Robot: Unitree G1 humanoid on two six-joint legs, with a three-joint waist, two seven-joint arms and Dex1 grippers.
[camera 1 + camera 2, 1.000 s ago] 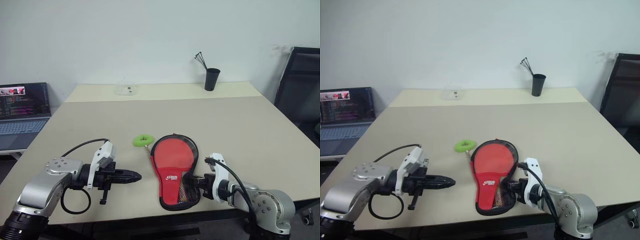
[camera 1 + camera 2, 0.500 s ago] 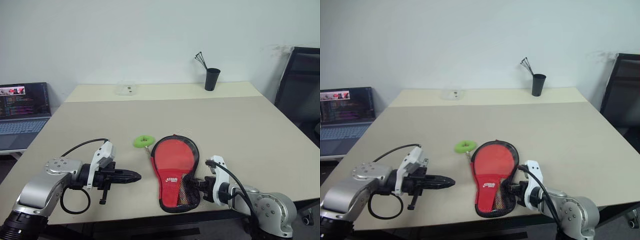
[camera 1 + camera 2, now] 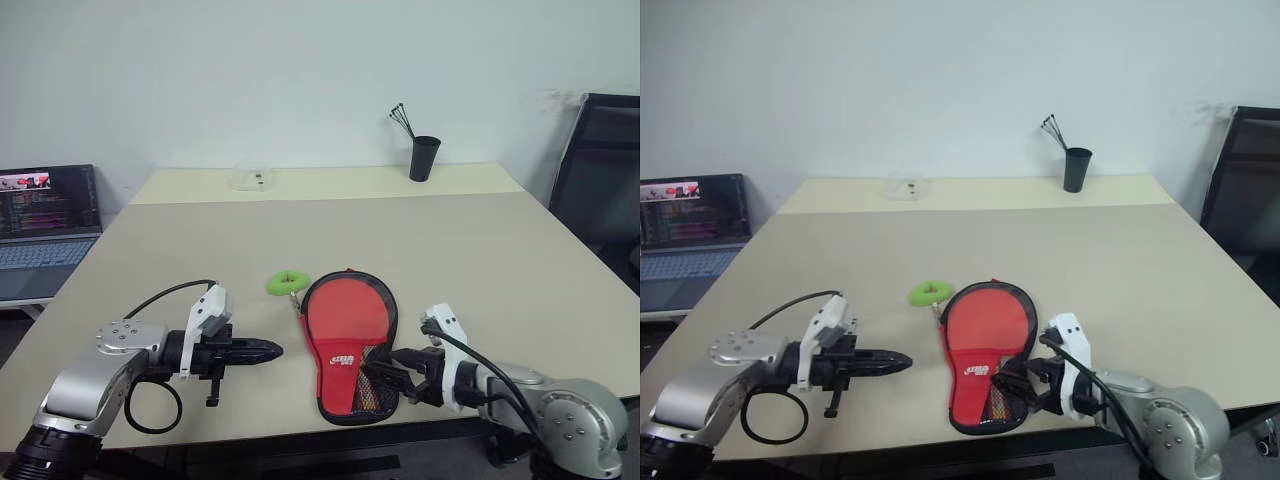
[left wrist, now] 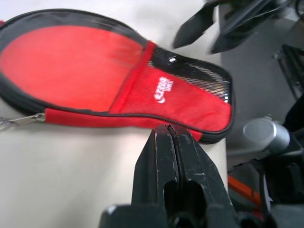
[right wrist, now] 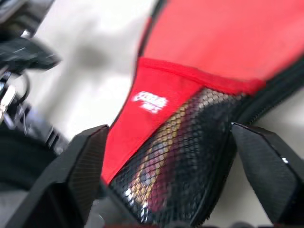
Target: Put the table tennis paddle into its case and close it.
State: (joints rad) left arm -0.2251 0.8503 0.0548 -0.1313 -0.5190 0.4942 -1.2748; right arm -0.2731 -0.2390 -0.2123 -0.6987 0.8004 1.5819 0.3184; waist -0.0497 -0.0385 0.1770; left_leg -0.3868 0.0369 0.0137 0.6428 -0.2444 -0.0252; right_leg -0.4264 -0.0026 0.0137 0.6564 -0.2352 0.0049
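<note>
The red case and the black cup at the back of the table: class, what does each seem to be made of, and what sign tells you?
The case: soft woven fabric, matte red, with glossy black mesh at its narrow end and stitched black edging. The cup: probably plastic, smooth matt black; too far to be sure.

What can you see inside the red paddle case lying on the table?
A yellow and red paddle handle, through the mesh. The case lies flat on the table, red mesh-pocket side up, and its cover hides the rest. No paddle handle sticks out.

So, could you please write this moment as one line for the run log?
red paddle-shaped soft case: flat on beige table | left gripper: shut, beside case | right gripper: open at case's mesh end
</note>
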